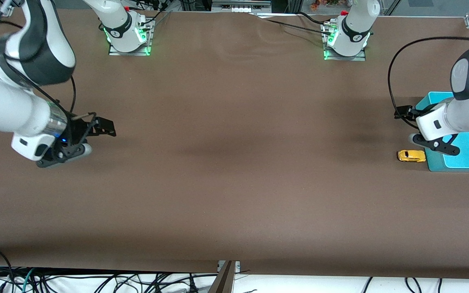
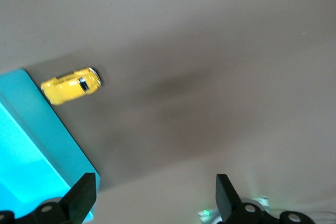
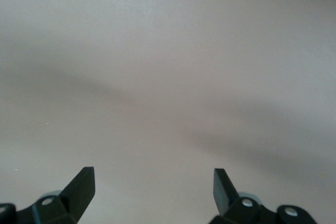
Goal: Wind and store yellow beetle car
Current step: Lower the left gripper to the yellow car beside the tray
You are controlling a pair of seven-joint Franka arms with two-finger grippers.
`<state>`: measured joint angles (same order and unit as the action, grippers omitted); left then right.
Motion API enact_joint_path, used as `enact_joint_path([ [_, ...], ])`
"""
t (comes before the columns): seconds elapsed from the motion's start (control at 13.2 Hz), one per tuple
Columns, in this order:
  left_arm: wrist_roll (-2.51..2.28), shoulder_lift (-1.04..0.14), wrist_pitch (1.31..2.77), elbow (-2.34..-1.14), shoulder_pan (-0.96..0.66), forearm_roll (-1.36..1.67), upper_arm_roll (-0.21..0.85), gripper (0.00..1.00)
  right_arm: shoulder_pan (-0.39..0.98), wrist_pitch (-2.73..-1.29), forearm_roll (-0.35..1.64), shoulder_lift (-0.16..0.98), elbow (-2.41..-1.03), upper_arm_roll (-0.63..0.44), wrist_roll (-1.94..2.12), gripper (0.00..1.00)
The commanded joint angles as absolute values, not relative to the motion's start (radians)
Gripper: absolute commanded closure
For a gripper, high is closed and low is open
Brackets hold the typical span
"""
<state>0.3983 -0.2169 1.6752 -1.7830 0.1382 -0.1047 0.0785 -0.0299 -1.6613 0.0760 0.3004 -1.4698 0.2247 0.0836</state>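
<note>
The yellow beetle car (image 1: 411,156) rests on the brown table, touching or almost touching the wall of a turquoise box (image 1: 436,165) on the side that faces the right arm's end. The left wrist view shows the car (image 2: 71,86) beside the box (image 2: 37,140). My left gripper (image 1: 434,145) is open and empty, and hovers high over the box's edge, with the car off to one side below. My right gripper (image 1: 63,156) is open and empty. It waits high over bare table at the right arm's end, and its wrist view (image 3: 154,195) shows only tabletop.
The turquoise box is open-topped and stands at the left arm's end of the table. A black cable (image 1: 393,73) loops from the left arm over the table near the box. The brown table surface (image 1: 234,162) stretches between the two grippers.
</note>
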Motion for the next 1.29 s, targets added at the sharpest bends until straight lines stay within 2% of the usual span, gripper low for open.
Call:
enact_joint_path([
  [0.0,0.55,-0.23,1.842,-1.885,0.184,-0.172,0.087,0.0,-0.034,-1.556,0.042,0.233,-1.47,0.216,0.046,0.0],
  [0.15,0.722,-0.291,1.948,-1.885,0.239,-0.195,0.087,0.0,-0.035,-1.484,-0.001,0.221,-1.467,0.19,0.052,0.0],
  [0.53,1.289,-0.462,2.282,-1.875,0.343,-0.198,0.087,0.0,-0.034,-1.451,-0.11,0.183,-1.437,0.181,0.049,0.0],
  [0.76,1.484,-0.494,2.299,-1.888,0.383,-0.196,0.087,0.0,-0.034,-1.456,-0.156,0.149,-1.451,0.176,0.041,0.0],
  [0.99,1.549,-0.528,2.339,-1.899,0.42,-0.196,0.089,0.0,-0.037,-1.462,-0.144,0.114,-1.448,0.112,0.051,0.0],
  [1.21,1.551,-0.529,2.452,-1.98,0.433,-0.189,0.089,0.0,-0.037,-1.462,-0.144,0.101,-1.447,0.107,0.051,0.0],
])
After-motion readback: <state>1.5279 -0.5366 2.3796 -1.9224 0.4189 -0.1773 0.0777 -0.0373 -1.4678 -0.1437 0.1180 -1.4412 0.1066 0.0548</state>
